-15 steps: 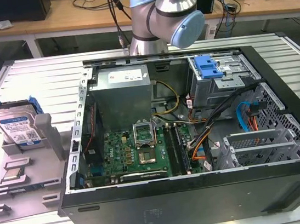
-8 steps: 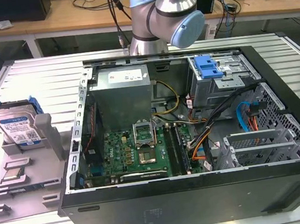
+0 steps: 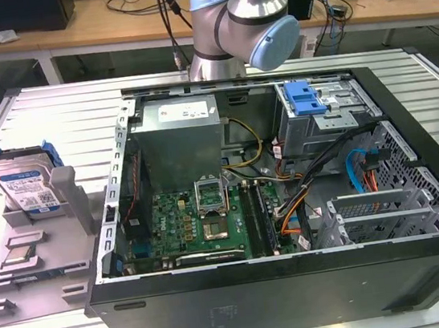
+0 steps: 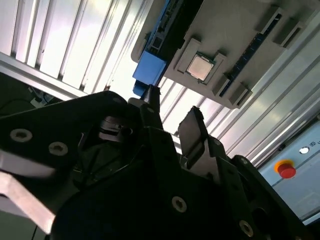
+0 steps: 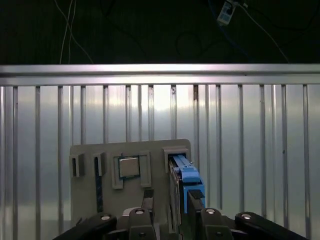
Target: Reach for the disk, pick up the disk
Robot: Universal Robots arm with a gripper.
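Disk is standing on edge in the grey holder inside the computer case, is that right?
No. The disk stands on edge in the grey holder, but the holder sits outside the computer case, on the slatted table at the exterior view's left.

Ribbed silver worktable [image 3: 35, 115] is spreading under the whole setup, its slats catching bright light & glaring white in both wrist views. Behind it, in the exterior view, a long wooden bench [image 3: 104, 25] w/ white legs is running across the back, carrying black cables [image 3: 141, 0], boxes & misc. clutter. Past the table's edge rail [image 5: 160, 70] in the first wrist view, the floor [image 5: 150, 30] is lying dark, w/ thin wires [image 5: 67, 30] trailing over it.
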